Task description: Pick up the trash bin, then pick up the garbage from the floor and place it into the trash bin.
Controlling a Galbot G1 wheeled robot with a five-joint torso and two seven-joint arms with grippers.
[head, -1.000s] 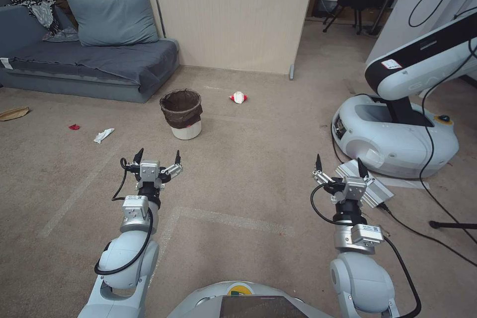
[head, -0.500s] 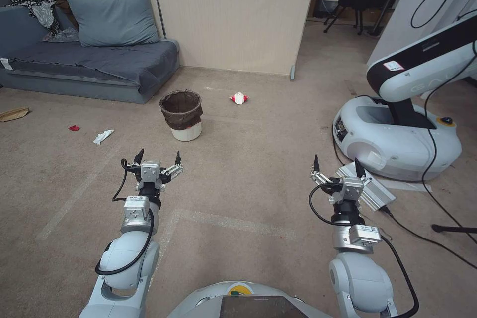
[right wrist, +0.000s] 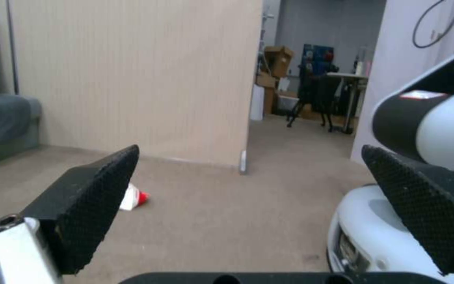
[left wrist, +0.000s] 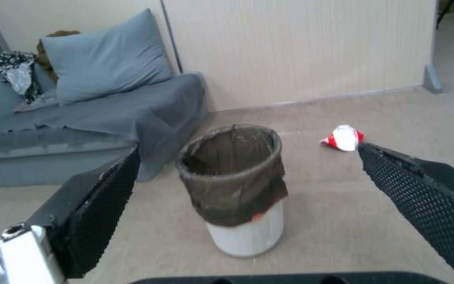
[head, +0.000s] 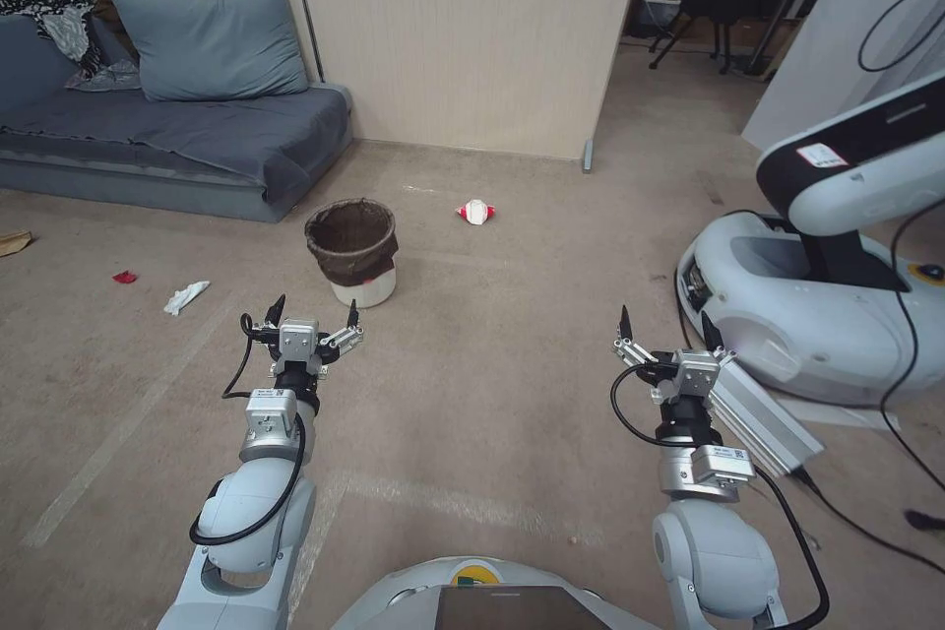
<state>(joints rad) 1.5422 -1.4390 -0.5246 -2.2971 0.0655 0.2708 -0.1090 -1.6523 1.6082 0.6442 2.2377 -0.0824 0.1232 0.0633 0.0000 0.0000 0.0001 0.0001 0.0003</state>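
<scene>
Black, knurled pads on both grippers stand wide apart with nothing between them: the left gripper (head: 311, 313) sits at lower left of the head view, the right gripper (head: 668, 330) at lower right, both held level and pointing forward over the floor (head: 472, 394). Against the picture from a second ago the arms sit in the same places in the frame, while the whole room has slid and swung. The pale tape strip has dropped toward the bottom edge, the other robot's white base (head: 787, 315) has pushed further into the right of the frame, and the sofa (head: 177, 133) has slipped partly off the upper left. That reads as the base driving forward and turning a little, not as anything on the carpet moving. I judge the robot to be mid-approach; the first step, taking up the bin, is not yet begun.

Just beyond the left gripper, a little right of it, the trash bin (head: 354, 251) stands upright on the carpet, its long axis vertical and its bag-lined mouth facing up. In the left wrist view the bin (left wrist: 235, 185) sits framed between the open fingers but well short of them, so more closing-in looks needed.

At middle left lie a white tissue wad (head: 185, 296) and, further left, a red scrap (head: 124, 277). Farthest, above and right of the bin, near the partition wall (head: 463, 30), a red-and-white carton (head: 476, 212) lies on its side, apart from the bin.
</scene>
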